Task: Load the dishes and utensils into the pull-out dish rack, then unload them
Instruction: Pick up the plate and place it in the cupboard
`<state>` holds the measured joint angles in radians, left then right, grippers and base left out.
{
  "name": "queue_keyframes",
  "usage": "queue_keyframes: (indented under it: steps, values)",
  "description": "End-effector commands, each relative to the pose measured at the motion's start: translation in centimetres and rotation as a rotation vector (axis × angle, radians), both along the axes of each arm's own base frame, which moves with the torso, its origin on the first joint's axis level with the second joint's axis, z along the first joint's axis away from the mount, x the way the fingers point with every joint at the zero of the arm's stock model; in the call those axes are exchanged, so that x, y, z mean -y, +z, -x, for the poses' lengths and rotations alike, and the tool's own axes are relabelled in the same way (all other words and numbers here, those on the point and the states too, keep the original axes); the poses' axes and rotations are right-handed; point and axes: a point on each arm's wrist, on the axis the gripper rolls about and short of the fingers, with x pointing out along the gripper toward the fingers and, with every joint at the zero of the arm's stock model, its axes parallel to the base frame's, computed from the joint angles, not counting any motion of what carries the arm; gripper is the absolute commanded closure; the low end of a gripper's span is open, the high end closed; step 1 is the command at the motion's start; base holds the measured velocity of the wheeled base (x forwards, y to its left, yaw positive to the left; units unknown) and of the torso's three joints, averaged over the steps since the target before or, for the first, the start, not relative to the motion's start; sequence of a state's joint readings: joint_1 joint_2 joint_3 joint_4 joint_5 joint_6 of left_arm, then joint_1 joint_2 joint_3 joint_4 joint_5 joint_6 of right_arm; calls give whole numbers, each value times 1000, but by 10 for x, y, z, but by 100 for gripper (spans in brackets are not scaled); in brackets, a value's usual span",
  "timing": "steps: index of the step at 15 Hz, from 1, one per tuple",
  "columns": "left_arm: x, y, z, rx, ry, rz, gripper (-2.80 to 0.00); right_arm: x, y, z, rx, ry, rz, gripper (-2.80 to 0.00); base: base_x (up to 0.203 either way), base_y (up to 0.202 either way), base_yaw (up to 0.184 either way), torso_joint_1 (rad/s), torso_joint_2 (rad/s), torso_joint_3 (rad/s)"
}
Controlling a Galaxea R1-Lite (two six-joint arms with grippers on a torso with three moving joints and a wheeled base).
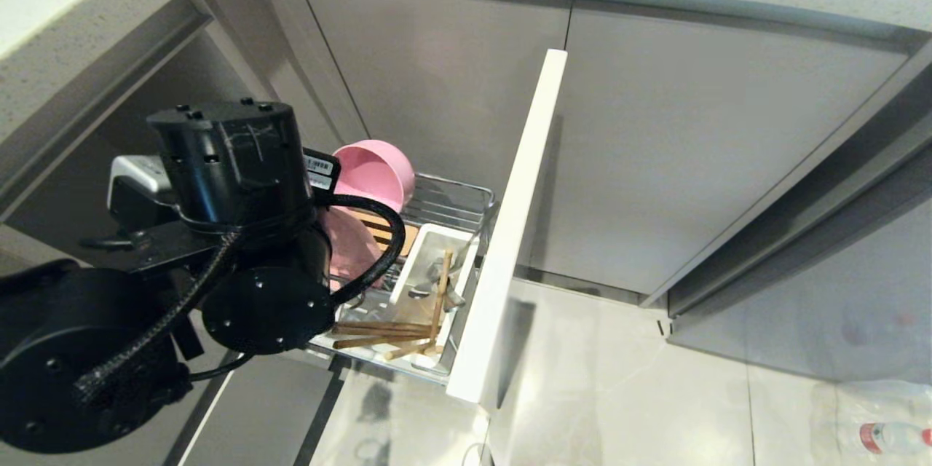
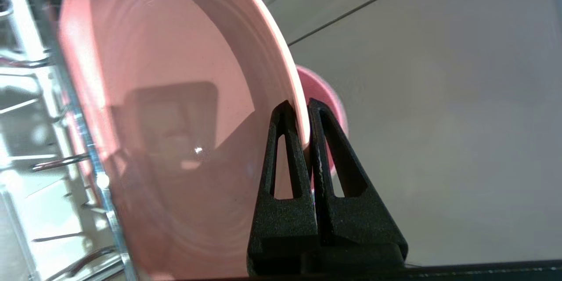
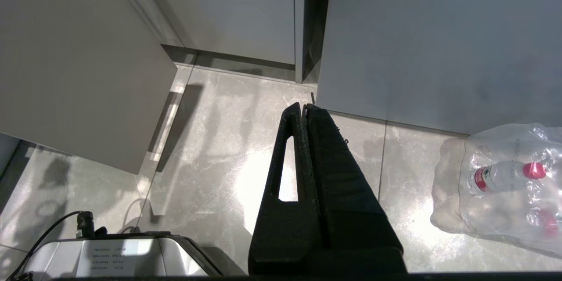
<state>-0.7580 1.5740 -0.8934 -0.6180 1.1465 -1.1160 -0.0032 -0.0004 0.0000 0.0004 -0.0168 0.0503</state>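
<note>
The left tool [image 2: 305, 112] is clamped narrow on the rim of the large flat pink oval plate [image 2: 175, 96], which stands on edge in the chrome wire pull-out dish rack [image 1: 455, 196]. Just beyond the tool sits the matte pink round bowl [image 1: 375, 171], tipped on its side at the rack's back. To the tool's right, the white plastic utensil caddy [image 1: 429, 247] holds a slim silver fork [image 1: 429, 284], and thin light wooden chopsticks [image 1: 386, 335] lie across the rack's front. Further right, the right tool [image 3: 305, 112] hangs pressed together and empty above the floor, near a wrapped pack of water bottles [image 3: 505, 180].
</note>
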Motion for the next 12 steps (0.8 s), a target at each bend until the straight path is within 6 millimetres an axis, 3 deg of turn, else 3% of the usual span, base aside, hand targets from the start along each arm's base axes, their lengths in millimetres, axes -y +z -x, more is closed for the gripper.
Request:
queue_keyframes:
  steps: [1,12]
  values:
    - [1,-4,-1,-9,8,2,0,0,0,0,-2,0,0,0,0,0,0,0,0,0]
    - [-2,-7,1,-32,11,-3,0,0,0,0,-2,0,0,0,0,0,0,0,0,0]
